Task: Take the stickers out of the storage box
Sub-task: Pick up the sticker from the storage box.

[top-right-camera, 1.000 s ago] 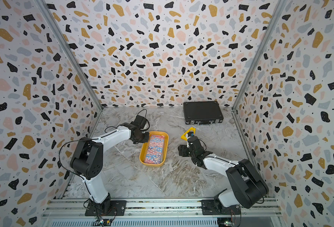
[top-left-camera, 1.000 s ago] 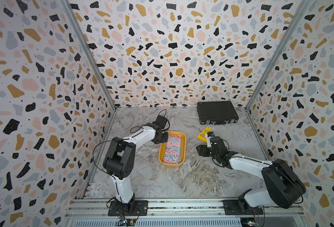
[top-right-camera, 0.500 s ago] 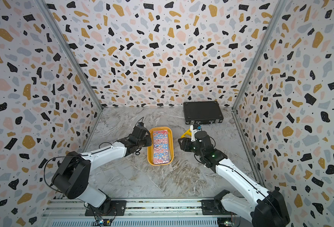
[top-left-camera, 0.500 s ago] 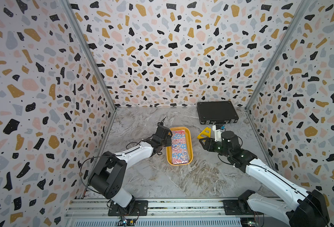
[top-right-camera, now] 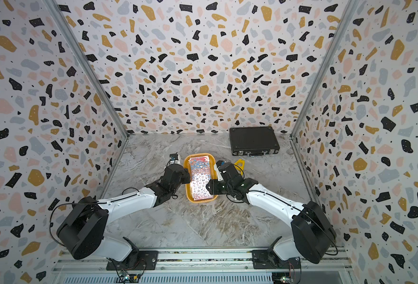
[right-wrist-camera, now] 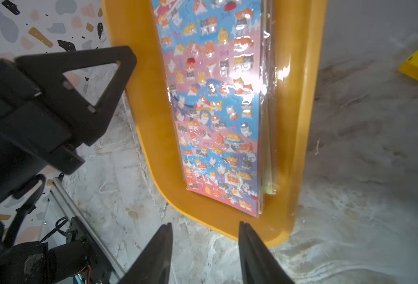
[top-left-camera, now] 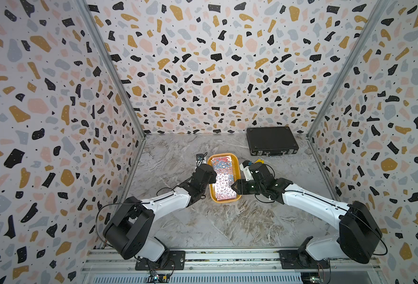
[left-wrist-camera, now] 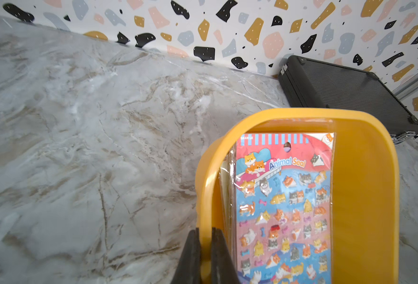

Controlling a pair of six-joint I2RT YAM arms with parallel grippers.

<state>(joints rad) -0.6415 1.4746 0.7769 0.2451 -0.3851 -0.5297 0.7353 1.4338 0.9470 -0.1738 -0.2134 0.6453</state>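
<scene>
A: What do the top views show?
B: In both top views the storage box [top-left-camera: 223, 201] [top-right-camera: 200, 200] lies mid-bench [top-left-camera: 227, 226] with the stickers [top-left-camera: 223, 177] stacked inside. The left pincer [top-left-camera: 210, 182] and right pincer [top-left-camera: 235, 188] are at opposite long rims.
A: Left wrist?
B: The left pincer [left-wrist-camera: 206, 255] is clenched on the box's rim.
A: Right wrist?
B: The right pincer [right-wrist-camera: 205, 246] is released, jaws apart at the box's corner, grasping nothing.

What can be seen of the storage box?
The storage box is a shallow yellow-orange tub, seemingly plastic, rectangular with rounded corners, open on top. It rests on the marbled table. Inside lie stickers in clear sleeves, stacked. The left end effector is shut on one long wall; the right end effector, jaws apart, is at the near end, contact unclear.
</scene>
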